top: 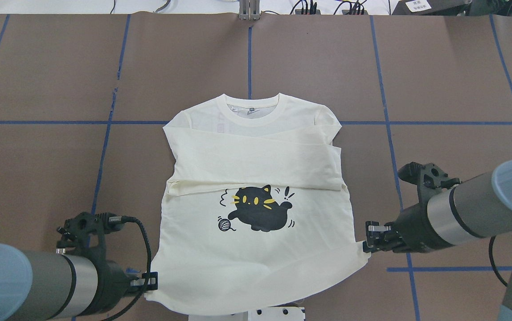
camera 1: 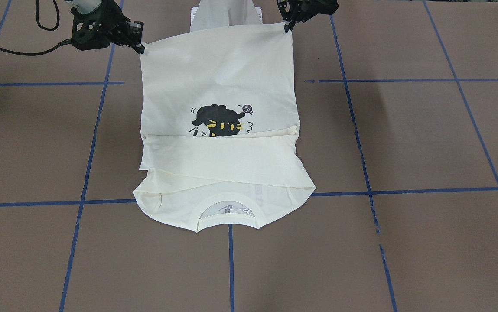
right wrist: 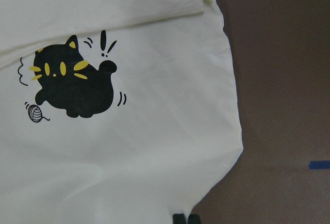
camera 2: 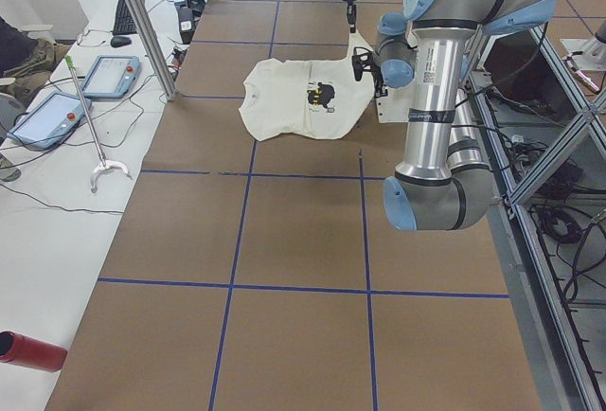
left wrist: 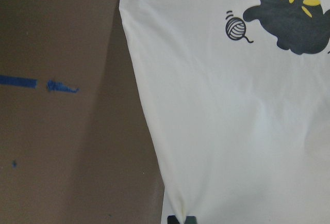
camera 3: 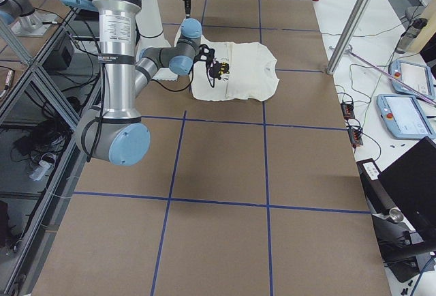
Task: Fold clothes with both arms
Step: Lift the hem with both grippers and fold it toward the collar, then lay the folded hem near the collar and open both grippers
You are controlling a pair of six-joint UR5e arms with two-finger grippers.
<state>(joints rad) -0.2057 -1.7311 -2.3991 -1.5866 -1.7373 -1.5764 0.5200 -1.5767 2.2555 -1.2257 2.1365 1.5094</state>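
The left gripper (top: 150, 281) and right gripper (top: 366, 243) each pinch a bottom corner of the shirt (top: 256, 254). It lies midway along the robot-side edge of the table (top: 438, 67), sleeves (top: 256, 160) folded across. Both should probably lift evenly, hold that edge taut, and carry it to the collar (top: 252, 117).

table (top: 438, 67): brown; blue-taped grid | on it: cream T-shirt (top: 256, 258)
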